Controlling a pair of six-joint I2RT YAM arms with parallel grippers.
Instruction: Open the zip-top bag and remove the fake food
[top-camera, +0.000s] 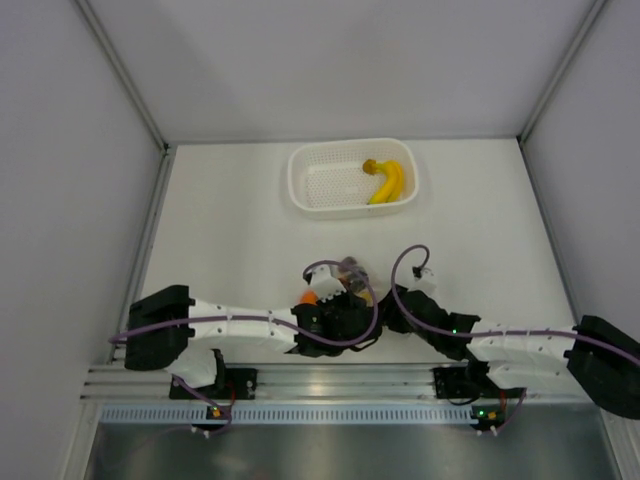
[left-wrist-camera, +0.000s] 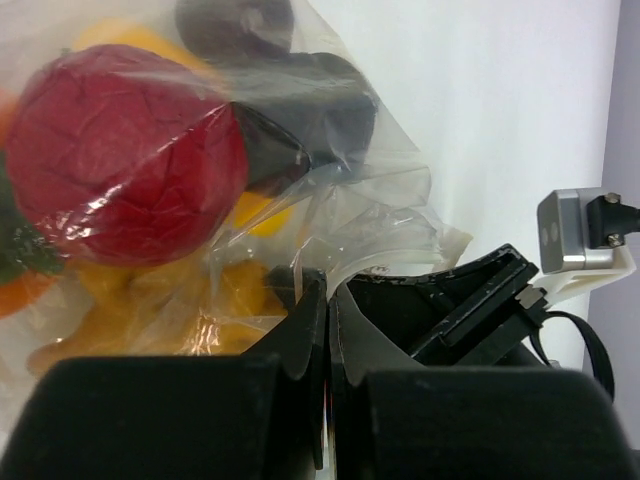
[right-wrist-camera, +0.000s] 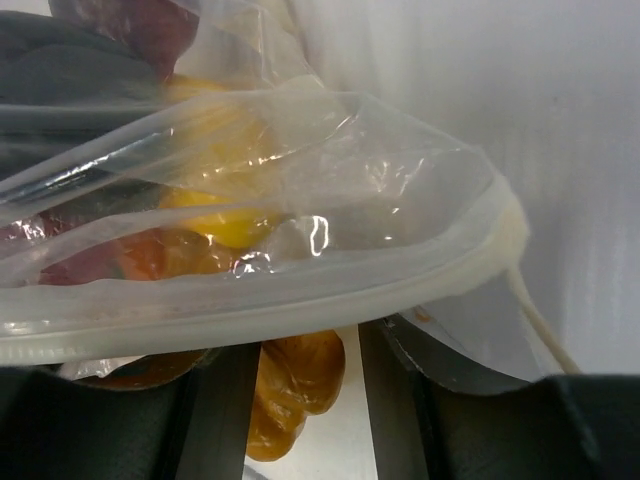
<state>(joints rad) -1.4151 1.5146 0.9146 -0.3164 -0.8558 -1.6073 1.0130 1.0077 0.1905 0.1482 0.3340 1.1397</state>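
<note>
Where the two arms meet over the near middle of the worktop, each lies stretched low from its base and bent inward. The left claw and right claw sit close side by side, with the bag bunched at their tips.

From overhead the bag is a clear, crumpled lump with orange, yellow and dark pieces showing. That view alone shows the white basket farther back, well apart, with a banana lying in it.

The left wrist camera gets right up to the food: a red fruit, yellow pieces and a dark purple one pressed against the clear film. Here the left claw is clenched on a fold of the bag's film, its jaws almost together, and the food hangs just beyond its tips.

The right wrist camera shows the bag's thick zip rim running across just above the right claw. Its jaws stand parted, gripping nothing that I can make out. An orange piece shows in the gap between them.
</note>
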